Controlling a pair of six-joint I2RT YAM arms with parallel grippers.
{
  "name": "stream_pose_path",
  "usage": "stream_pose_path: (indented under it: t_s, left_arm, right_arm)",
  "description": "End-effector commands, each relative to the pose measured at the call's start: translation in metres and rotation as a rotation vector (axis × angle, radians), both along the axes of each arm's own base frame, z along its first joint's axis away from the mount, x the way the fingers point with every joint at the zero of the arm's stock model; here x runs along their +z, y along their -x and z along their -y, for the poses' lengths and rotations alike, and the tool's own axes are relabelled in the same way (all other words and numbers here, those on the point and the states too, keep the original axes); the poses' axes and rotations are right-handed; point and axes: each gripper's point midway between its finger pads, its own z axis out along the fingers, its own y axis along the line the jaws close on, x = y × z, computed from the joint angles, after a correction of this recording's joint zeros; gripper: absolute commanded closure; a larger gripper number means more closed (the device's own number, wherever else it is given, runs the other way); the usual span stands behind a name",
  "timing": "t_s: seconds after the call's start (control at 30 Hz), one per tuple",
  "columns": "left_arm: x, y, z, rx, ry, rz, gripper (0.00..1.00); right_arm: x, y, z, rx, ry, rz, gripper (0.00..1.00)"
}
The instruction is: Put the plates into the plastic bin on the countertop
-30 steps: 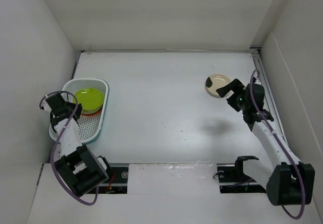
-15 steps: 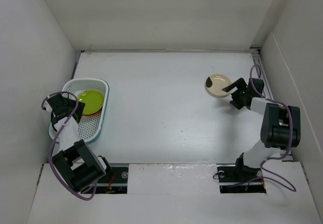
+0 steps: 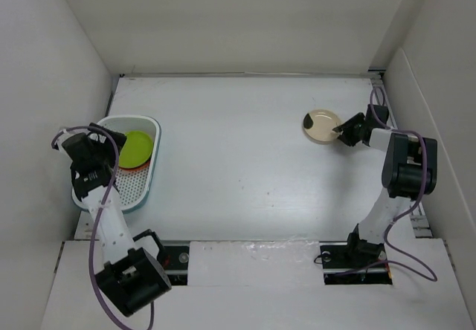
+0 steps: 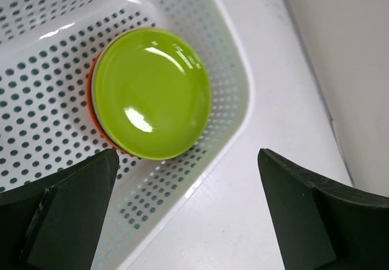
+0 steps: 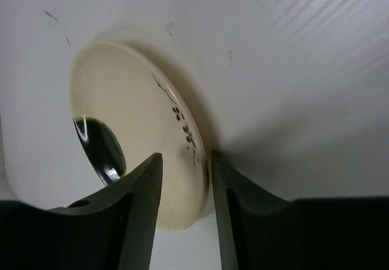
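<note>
I see the left jaws released and standing wide, high over the plastic bin [image 4: 234, 109], with nothing between them. In the left wrist view their 2 dark fingers [image 4: 64, 212] frame the near end of the bin from either side. Inside it lies the lime green plate [image 4: 152, 93], glossy and face up, towards the far end. It rests on an orange plate [image 4: 92, 96], of which only a thin crescent of rim shows. I cannot tell how many plates lie under the green one. The bin sits at the left edge of the worktop [image 3: 238, 144], close against the left wall.

The right arm [image 3: 401, 170] reaches along the right side towards the far corner, well apart from the bin. There the beige plate [image 3: 320, 125] lies on the worktop, 1 dark patch and a thin sprig marking on its face. The right jaws are low at its right-hand edge. In the right wrist view they straddle the rim of the beige plate [image 5: 121, 112], 1 finger over the inside and the other outside. The gap between them is narrow. I cannot tell whether they are clenched on the rim or just beside it.
</note>
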Motion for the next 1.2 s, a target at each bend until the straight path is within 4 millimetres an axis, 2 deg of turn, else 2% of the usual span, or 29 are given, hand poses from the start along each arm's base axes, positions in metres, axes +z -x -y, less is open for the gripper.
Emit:
stream_pose_path:
  t_s: [0.0,0.07,0.13,0.2,0.23,0.27,0.3,0.37,0.4,0.43,0.47,0.5,0.53,0.57,0.6,0.67,0.73,0.83,0.87,0.9,0.97,1.0,1.07,1.13,1.17]
  left_arm:
    - [0.032,0.006,0.009,-0.057,-0.07,0.056,0.0]
    - [0.039,0.004,0.018,-0.119,-0.083,0.078,0.0]
    - [0.046,-0.001,0.033,-0.212,-0.068,0.123,0.0]
    - [0.042,-0.006,0.044,-0.288,-0.046,0.145,0.0]
    - [0.038,-0.012,0.05,-0.325,-0.03,0.151,0.0]
    - [0.039,-0.017,0.068,-0.404,-0.011,0.169,0.0]
    - [0.035,-0.02,0.078,-0.438,0.003,0.156,0.0]
    - [0.035,-0.033,0.096,-0.487,-0.021,0.142,0.0]
    - [0.04,-0.039,0.132,-0.584,-0.024,0.151,0.0]
    - [0.049,-0.044,0.148,-0.614,-0.034,0.163,0.0]
    - [0.052,-0.05,0.165,-0.631,-0.027,0.166,0.0]
    - [0.053,-0.054,0.175,-0.616,-0.047,0.156,0.0]
    - [0.062,-0.055,0.211,-0.7,-0.049,0.181,0.0]
    - [0.062,-0.057,0.226,-0.729,-0.054,0.172,0.0]
    - [0.057,-0.064,0.25,-0.772,-0.053,0.144,0.0]
    - [0.049,-0.07,0.274,-0.822,-0.053,0.118,0.0]
    - [0.027,-0.075,0.299,-0.865,-0.047,0.061,0.0]
    - [0.015,-0.083,0.308,-0.869,-0.02,0.057,0.0]
    - [0.01,-0.085,0.309,-0.869,-0.02,0.054,0.0]
    - [0.006,-0.084,0.309,-0.864,-0.01,0.044,0.0]
    - [-0.009,-0.089,0.309,-0.855,-0.014,0.01,0.0]
    - [-0.009,-0.091,0.31,-0.855,-0.014,0.01,0.0]
    - [-0.012,-0.094,0.311,-0.855,-0.014,0.009,0.0]
    - [-0.022,-0.091,0.312,-0.859,0.001,-0.012,0.05]
    - [-0.02,-0.092,0.312,-0.859,0.001,-0.002,0.09]
  right_arm:
    - [-0.007,0.0,0.005,-0.002,-0.001,-0.057,0.56]
    - [-0.005,-0.005,0.004,0.008,0.011,-0.064,0.65]
    - [-0.015,-0.001,-0.001,0.018,0.002,-0.106,0.84]
    - [-0.015,0.0,-0.005,0.023,0.007,-0.12,1.0]
    - [-0.015,0.0,-0.01,0.032,0.015,-0.121,1.0]
    - [-0.009,-0.002,-0.012,0.031,0.034,-0.106,1.0]
    - [-0.002,-0.003,-0.026,0.058,0.046,-0.098,1.0]
    - [0.025,-0.005,-0.041,0.078,0.088,-0.037,1.0]
    - [0.032,-0.004,-0.046,0.07,0.13,-0.031,1.0]
    - [0.036,0.003,-0.07,0.113,0.154,-0.038,1.0]
    - [0.055,0.001,-0.08,0.123,0.177,-0.002,1.0]
    - [0.061,0.003,-0.089,0.135,0.196,0.001,1.0]
    - [0.066,0.006,-0.107,0.165,0.219,0.008,1.0]
    - [0.077,0.009,-0.116,0.181,0.226,0.024,1.0]
    - [0.083,0.013,-0.135,0.211,0.224,0.042,1.0]
    - [0.096,0.018,-0.16,0.266,0.185,0.079,1.0]
    - [0.104,0.027,-0.189,0.358,0.128,0.103,1.0]
    - [0.124,0.041,-0.223,0.441,0.11,0.152,1.0]
    - [0.128,0.049,-0.243,0.507,0.07,0.168,1.0]
    - [0.136,0.051,-0.25,0.534,0.041,0.203,1.0]
    - [0.151,0.069,-0.275,0.623,-0.055,0.247,1.0]
    - [0.154,0.076,-0.289,0.66,-0.08,0.264,1.0]
    - [0.161,0.086,-0.306,0.72,-0.125,0.281,1.0]
    - [0.174,0.094,-0.322,0.774,-0.173,0.321,1.0]
    - [0.172,0.095,-0.328,0.78,-0.184,0.319,1.0]
